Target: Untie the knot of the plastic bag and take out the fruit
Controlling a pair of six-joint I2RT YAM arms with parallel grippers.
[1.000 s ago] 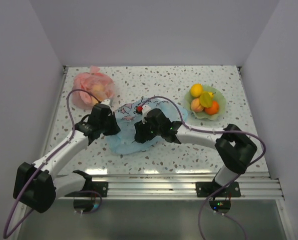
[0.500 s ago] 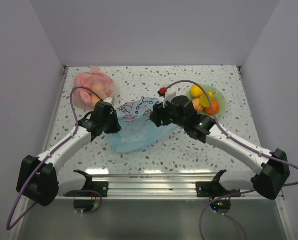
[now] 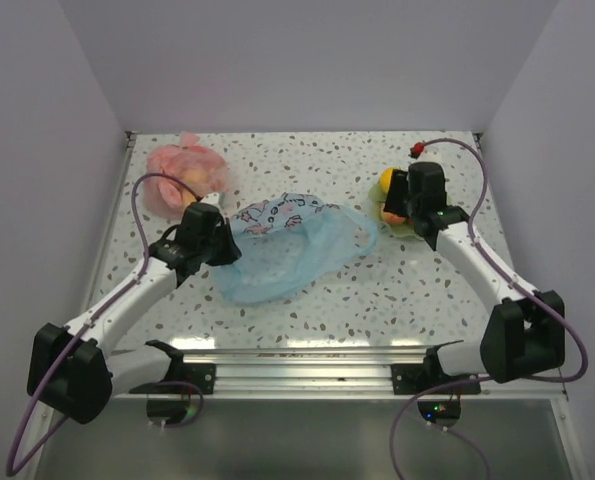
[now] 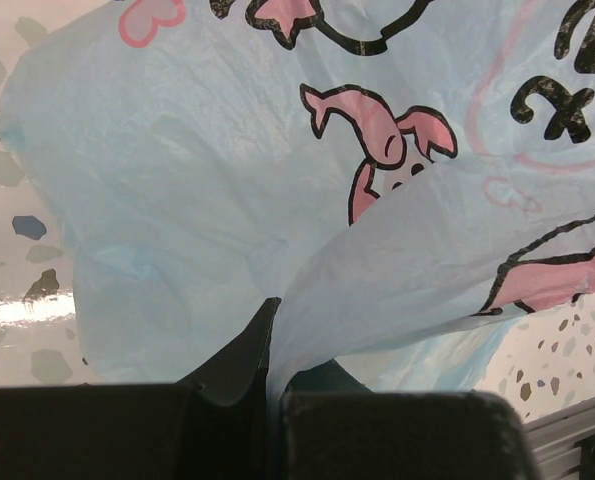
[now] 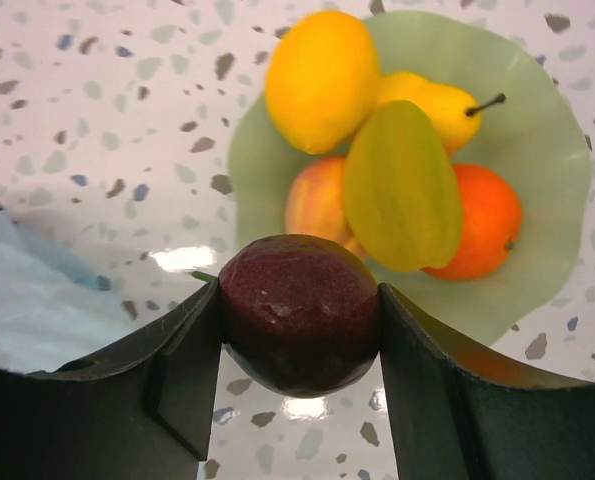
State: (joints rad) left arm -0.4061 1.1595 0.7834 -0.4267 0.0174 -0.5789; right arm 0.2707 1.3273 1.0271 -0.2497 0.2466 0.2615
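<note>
Meanwhile, right end effector (image 5: 299,292) around purple fruit (image 5: 299,318) above dish (image 5: 555,165); left (image 4: 274,335) tight on bag (image 4: 177,200).

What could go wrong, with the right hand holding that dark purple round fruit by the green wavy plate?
The right hand grips the dark purple round fruit by its sides only, so it might slip. The green wavy-edged plate is already crowded with other fruits, so it could roll off on release. The left hand pinches the thin light-blue plastic bag, which may tear if pulled.
</note>
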